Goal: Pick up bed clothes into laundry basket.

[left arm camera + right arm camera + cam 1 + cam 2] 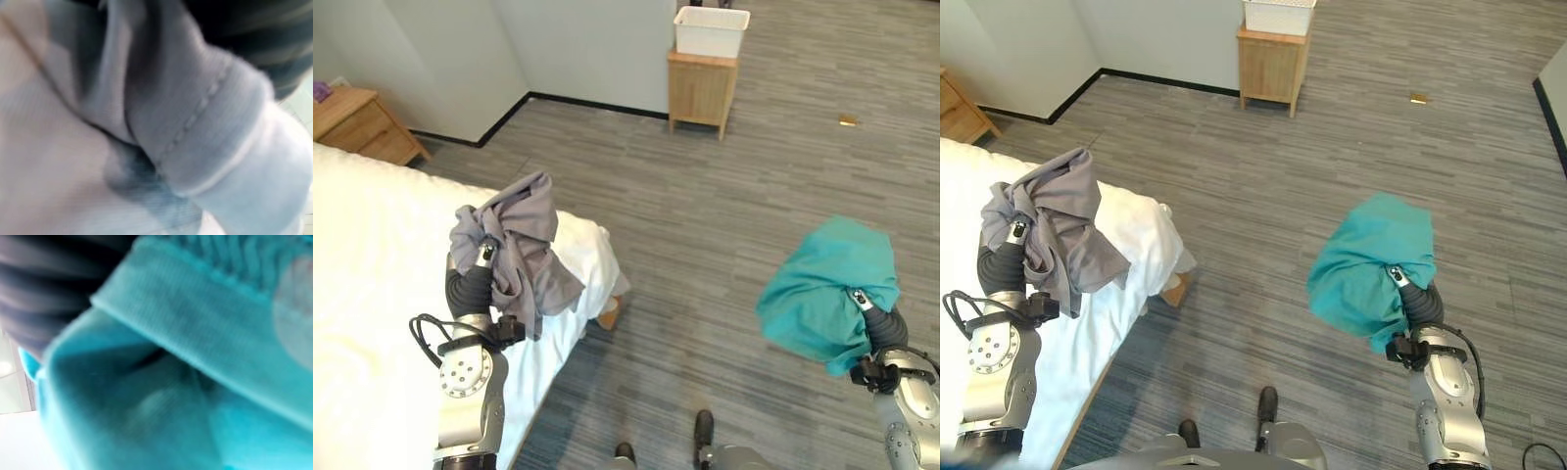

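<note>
Holding a grey garment [516,247] up over the edge of the white bed [372,255], the left hand [485,257] is buried in cloth, so its grip cannot be told. The right hand [1397,277] is likewise hidden under a teal garment [1374,264] above the floor. Both pieces are lifted; carrying them to the white laundry basket [710,30] on the wooden stand [701,90] remains.

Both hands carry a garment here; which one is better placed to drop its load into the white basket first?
Probably the right hand: its teal garment hangs over open floor, with a clear path to the white basket on the wooden stand. The left hand holds the grey garment over the bed.
</note>
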